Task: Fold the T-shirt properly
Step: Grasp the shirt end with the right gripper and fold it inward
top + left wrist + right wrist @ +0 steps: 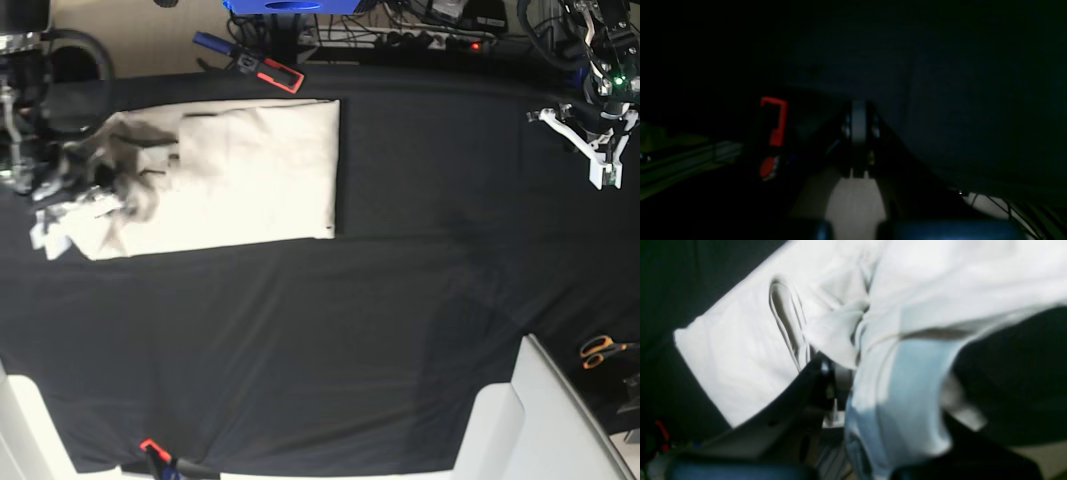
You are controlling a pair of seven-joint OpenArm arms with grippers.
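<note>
On the far-left side of the base view, the plain cream cotton T-shirt [240, 175] lies on the black cloth-covered tabletop [330, 330], folded into a rough rectangle with a straight right edge and a rumpled, bunched left end. Fabric looks soft and lightly wrinkled; the right wrist view shows a flat smooth panel with a ribbed hem loop [786, 320] standing open.

Right end effector [62, 205] sits at that bunched left end, closed on a gathered fold of the T-shirt; the cloth drapes over its fingers in the wrist view, bluish in shadow, hiding the fingertips.

Left end effector [603, 165], white plastic, hangs over bare black cloth at the far right, well apart from the shirt, jaws closed and empty. Its wrist view is very dark; the pressed-together fingers [858, 133] and a red clip shape [775, 120] show.

Around: red-and-black tool [272, 72] past the tabletop's top edge near the shirt, orange-handled scissors [600, 350] at lower right, white panel [530, 420] at the bottom right corner, tangle of cables [430, 25] along the top.
</note>
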